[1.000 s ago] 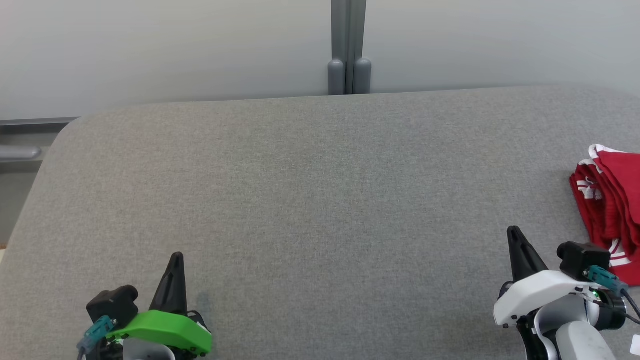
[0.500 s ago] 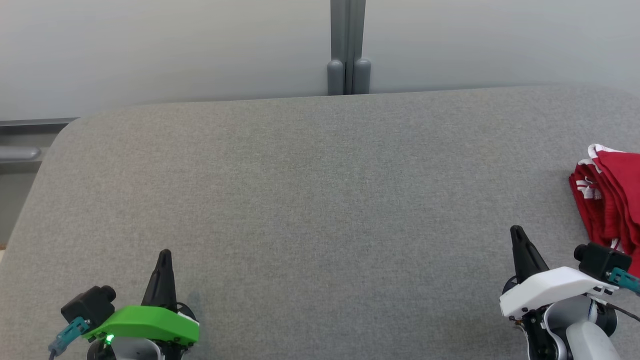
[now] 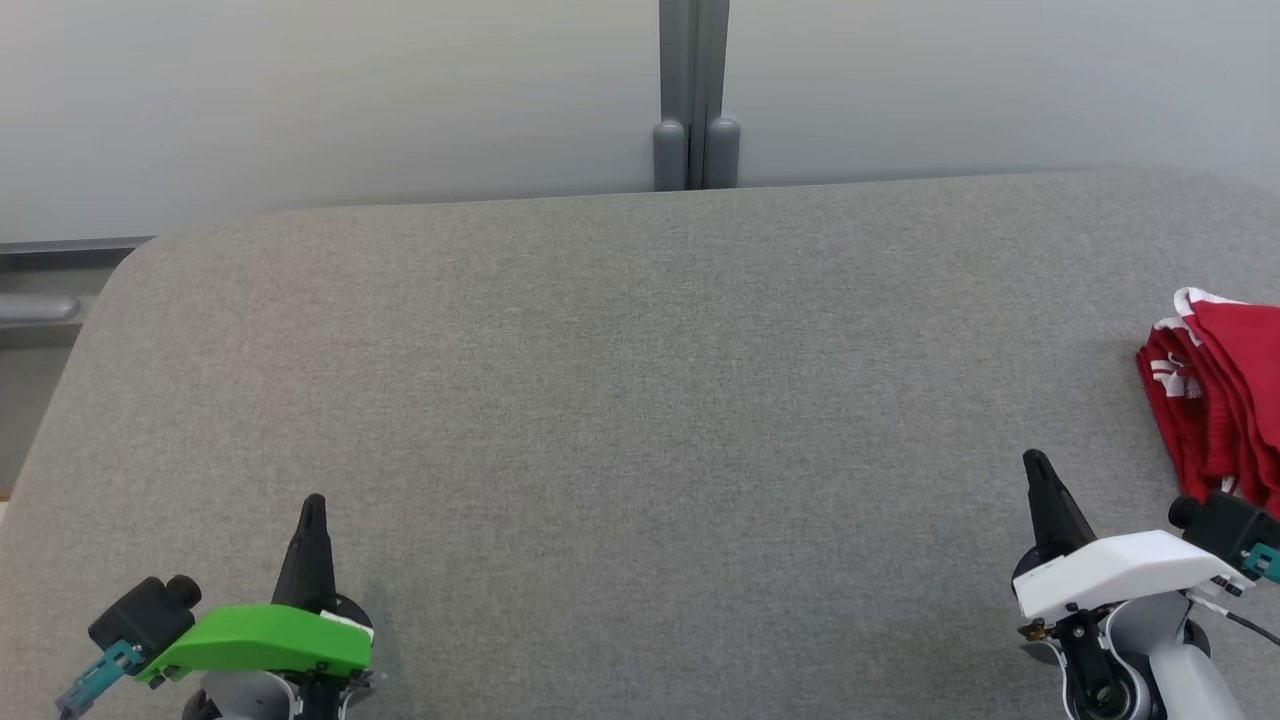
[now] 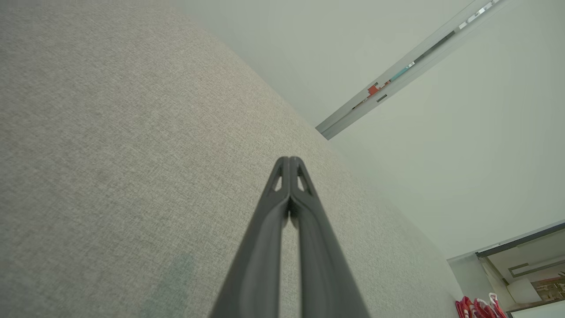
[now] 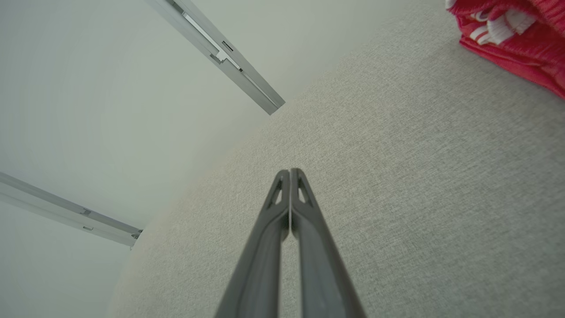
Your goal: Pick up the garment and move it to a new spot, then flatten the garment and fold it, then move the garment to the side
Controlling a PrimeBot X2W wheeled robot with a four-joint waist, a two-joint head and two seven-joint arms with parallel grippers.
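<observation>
**Left hand** (image 3: 311, 512), lower left of the head view. The two dark fingers are pressed together along their length and grip nothing. In the left wrist view the tips meet over bare grey cloth.

**Right hand** (image 3: 1040, 472), lower right of the head view. It is likewise closed tight and empty, with the fingers pointing up the frame. The red cloth lies near it, to the right and a little higher in the frame, and the two do not touch.

**Garment** (image 3: 1225, 390), at the right edge of the head view and partly cut off by the frame. It is red with white stripes and gathered into a compact bundle whose left side shows several stacked edges. It appears again in the upper right corner of the right wrist view and, very small, in the lower right corner of the left wrist view.

**Surface** (image 3: 640, 380). This broad grey fabric top carries the bundle at its right side. A pale wall (image 3: 350, 100) with a grey post (image 3: 694, 90) rises behind it.

**Reading.** The layered edges and the position at the right edge suggest a folded piece already set aside, which would be the last step of the task. A bundle waiting to be picked up could look much the same. The hands sit low and wide apart, probably parked so that the middle of the frame is unobstructed. They are shut because nothing needs holding.
</observation>
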